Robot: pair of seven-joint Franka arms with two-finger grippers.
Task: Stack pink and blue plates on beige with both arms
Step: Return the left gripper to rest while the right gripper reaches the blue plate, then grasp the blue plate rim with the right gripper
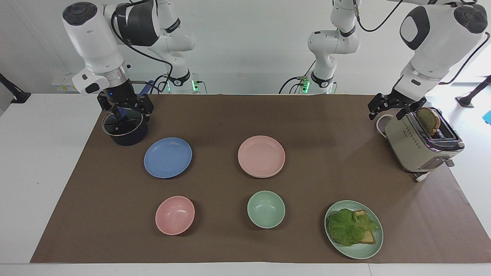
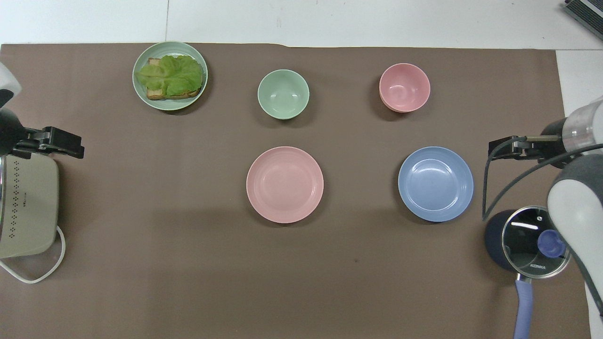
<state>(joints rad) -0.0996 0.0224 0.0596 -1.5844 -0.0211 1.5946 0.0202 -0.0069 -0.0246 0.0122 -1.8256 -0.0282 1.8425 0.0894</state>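
Note:
The pink plate [image 1: 261, 156] [image 2: 285, 184] lies mid-table with nothing on it. The blue plate [image 1: 168, 157] [image 2: 435, 183] lies beside it toward the right arm's end. No beige plate is seen in either view. My left gripper [image 1: 387, 112] [image 2: 66, 145] hangs open and empty in the air by the toaster, well away from the pink plate. My right gripper [image 1: 126, 114] [image 2: 504, 148] is open and empty in the air beyond the lidded pot, beside the blue plate and not touching it.
A dark pot [image 1: 124, 130] with a glass lid stands near the blue plate. A beige toaster [image 1: 422, 140] holding bread is at the left arm's end. Farther from the robots are a pink bowl [image 1: 175, 214], a green bowl [image 1: 266, 209] and a green plate [image 1: 360, 251] with lettuce and bread.

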